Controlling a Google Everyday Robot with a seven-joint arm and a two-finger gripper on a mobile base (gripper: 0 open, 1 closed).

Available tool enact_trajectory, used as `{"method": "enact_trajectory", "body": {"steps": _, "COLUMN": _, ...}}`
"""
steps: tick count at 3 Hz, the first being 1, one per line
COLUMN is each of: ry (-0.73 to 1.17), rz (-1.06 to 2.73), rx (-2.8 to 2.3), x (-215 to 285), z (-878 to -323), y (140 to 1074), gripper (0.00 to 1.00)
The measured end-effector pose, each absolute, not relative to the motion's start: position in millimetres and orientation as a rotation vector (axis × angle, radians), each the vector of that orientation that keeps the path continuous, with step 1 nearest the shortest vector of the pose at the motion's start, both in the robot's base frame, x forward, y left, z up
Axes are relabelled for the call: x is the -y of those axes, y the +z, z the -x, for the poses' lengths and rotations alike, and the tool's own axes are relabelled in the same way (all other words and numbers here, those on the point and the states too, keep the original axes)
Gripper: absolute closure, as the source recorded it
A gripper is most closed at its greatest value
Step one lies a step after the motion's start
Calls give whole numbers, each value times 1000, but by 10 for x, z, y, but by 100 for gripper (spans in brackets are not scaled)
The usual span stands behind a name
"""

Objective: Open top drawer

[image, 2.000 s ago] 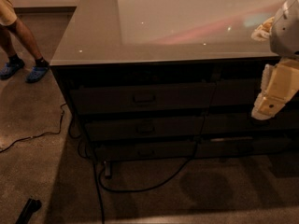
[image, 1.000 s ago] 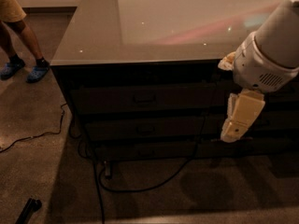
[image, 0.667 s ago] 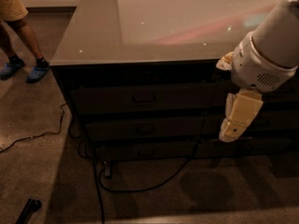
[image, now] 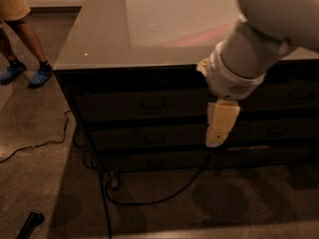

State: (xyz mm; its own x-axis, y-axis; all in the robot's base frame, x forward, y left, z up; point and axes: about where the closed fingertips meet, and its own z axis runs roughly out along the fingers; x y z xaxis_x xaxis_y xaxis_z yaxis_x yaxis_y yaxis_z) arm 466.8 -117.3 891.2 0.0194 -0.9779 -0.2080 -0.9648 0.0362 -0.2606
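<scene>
Beyond the tabletop's (image: 99, 34) left edge, a person's legs (image: 22, 39) are being kept well apart from the cabinet, probably to leave the arm room. Under the front edge, the top drawer (image: 119, 106) is being shown fully shut, its small pull (image: 153, 104) untouched. Right of that pull, the gripper (image: 215, 138) is being held pointing down before the drawer fronts, likely for lining up on the pull; it is open

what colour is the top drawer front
Top drawer: dark brown-black, camera view; gripper hangs right of its pull.
</scene>
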Motion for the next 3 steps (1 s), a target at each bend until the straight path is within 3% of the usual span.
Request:
{"method": "enact_trajectory", "body": {"steps": 1, "ry": -103, "rz": 2147, "rx": -1800, "x": 766, "z": -4917, "y": 8815, "gripper": 0}}
{"method": "enact_trajectory", "body": {"steps": 3, "ry": -111, "rz": 2171, "rx": -1764, "x": 748, "z": -4889, "y": 8805, "gripper": 0}}
